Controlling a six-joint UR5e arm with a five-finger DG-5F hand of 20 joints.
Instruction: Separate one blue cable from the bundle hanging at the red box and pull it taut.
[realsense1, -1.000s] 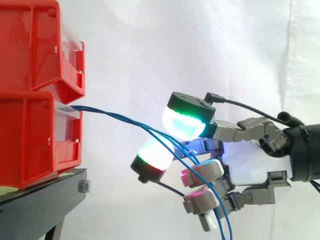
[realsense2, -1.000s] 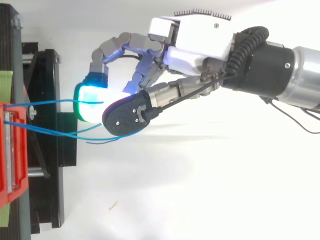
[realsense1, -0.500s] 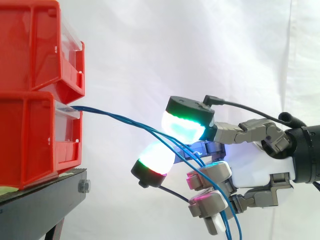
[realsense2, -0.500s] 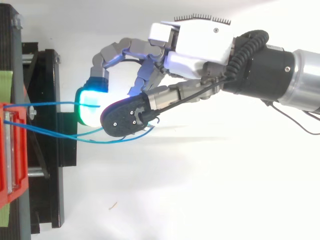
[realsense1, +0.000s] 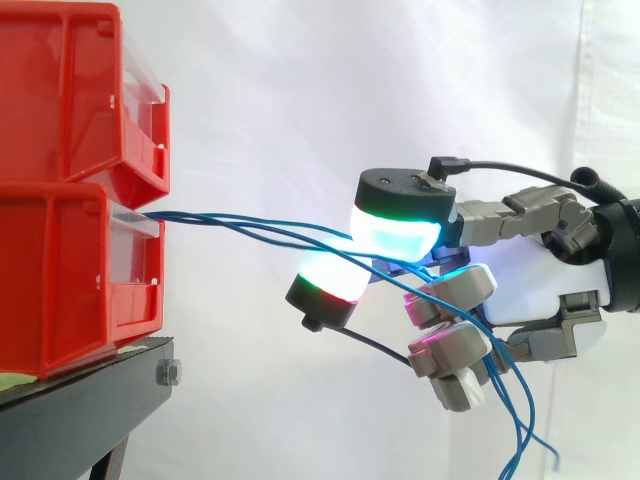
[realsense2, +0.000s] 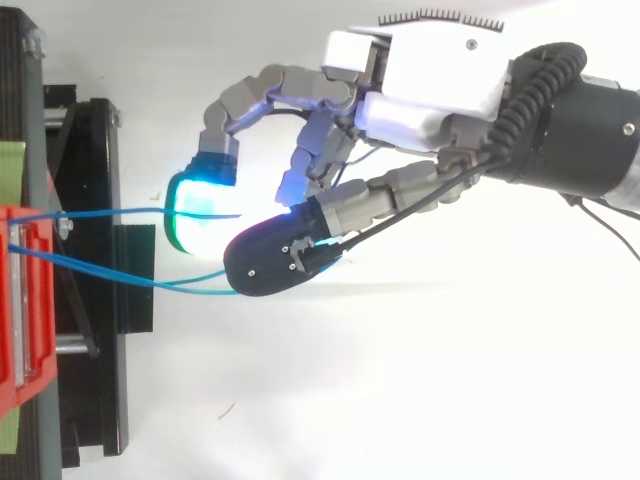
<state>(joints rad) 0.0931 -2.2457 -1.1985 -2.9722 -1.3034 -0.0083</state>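
Nearest the side camera, the hand (realsense1: 545, 285) enters from the right with its palm facing the bins and its fingers curled. Two glowing fingertips (realsense1: 395, 228) are closed toward each other, one above and one below, and the blue cables (realsense1: 250, 228) pass between them, so the hand is clamped on the bundle. The remaining fingers are folded under the palm, with cable strands running across them. Behind the hand, the loose ends of the cables drop away and hang slack at the lower right. Toward the left, the strands run almost level and slightly fanned from the pads to the front lip of the lower red bin (realsense1: 60, 270). From above, two strands (realsense2: 110, 213) leave that bin spread apart and meet at the hand (realsense2: 430, 80). The upper red bin (realsense1: 60, 90) sits stacked on the lower one, and both rest on the black stand (realsense1: 80, 410). The white curtain (realsense1: 300, 100) hangs behind
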